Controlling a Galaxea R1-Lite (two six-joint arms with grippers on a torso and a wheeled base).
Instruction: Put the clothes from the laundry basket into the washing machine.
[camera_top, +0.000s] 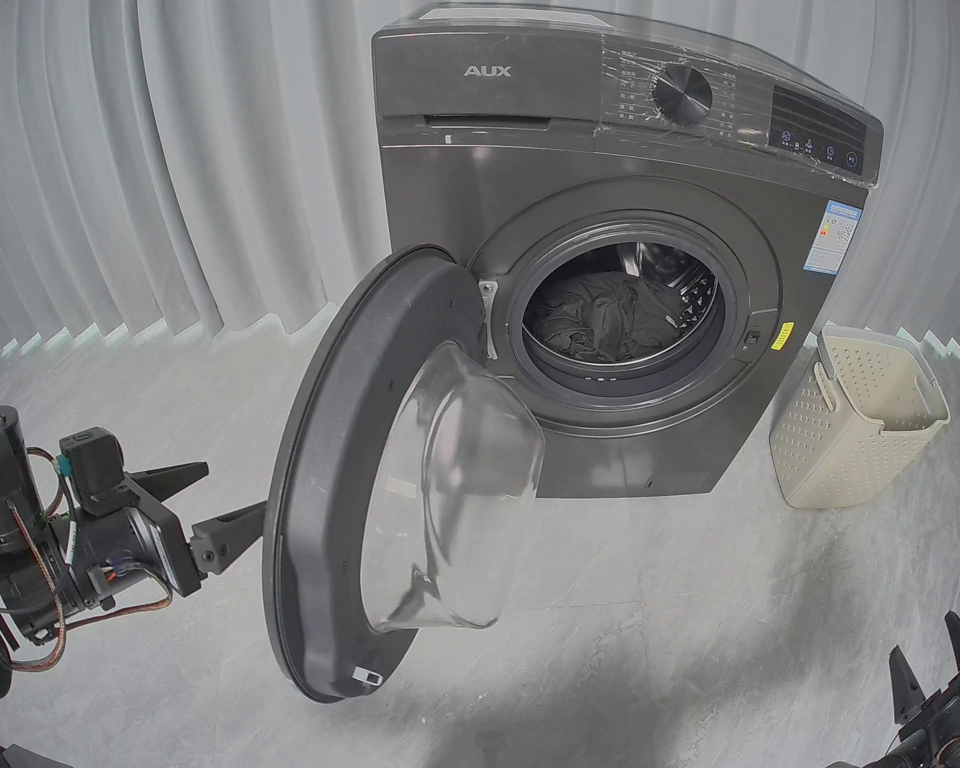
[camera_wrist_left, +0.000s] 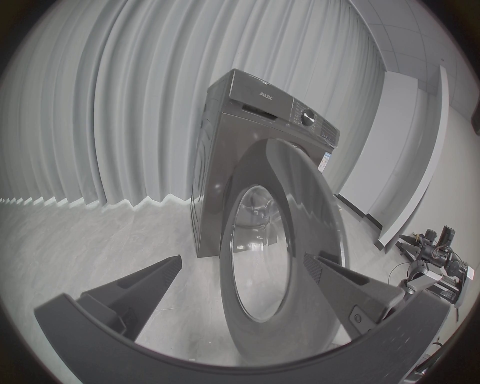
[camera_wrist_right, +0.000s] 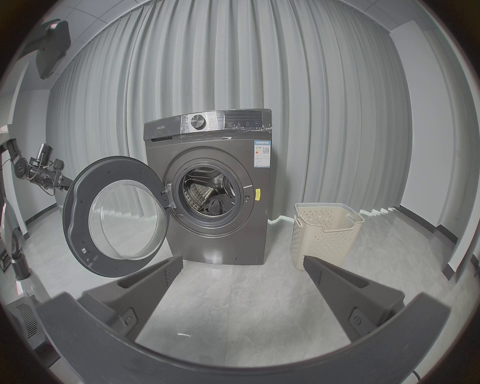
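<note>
Pale pleated curtains (camera_top: 200, 150) hang behind the washing machine (camera_top: 620, 150), which stands on a grey tiled floor (camera_top: 650, 620). Its round door (camera_top: 330, 450) is swung wide open toward the robot's left side. A dark heap of clothes (camera_top: 600, 315) lies inside the drum, low and toward the front of the opening. The cream laundry basket (camera_top: 850, 440) stands on the floor just beside the machine's right flank. From this angle it looks empty, though its bottom is not fully in sight.

Judging by that, the loading seems done and the next move is probably to shut the door. What matters then is the door's free edge. It juts out from the machine's front, and the left tool (camera_top: 235, 492) hangs right at that edge on the door's outer face. The door stands beyond its two fingertips. This tool is spread wide and holds nothing, and I cannot say whether a fingertip touches the rim.

The right tool (camera_wrist_right: 242, 260) sits well back from the machine's front, facing the drum and basket. It is also wide open and empty, and much farther from the door than the left one.
</note>
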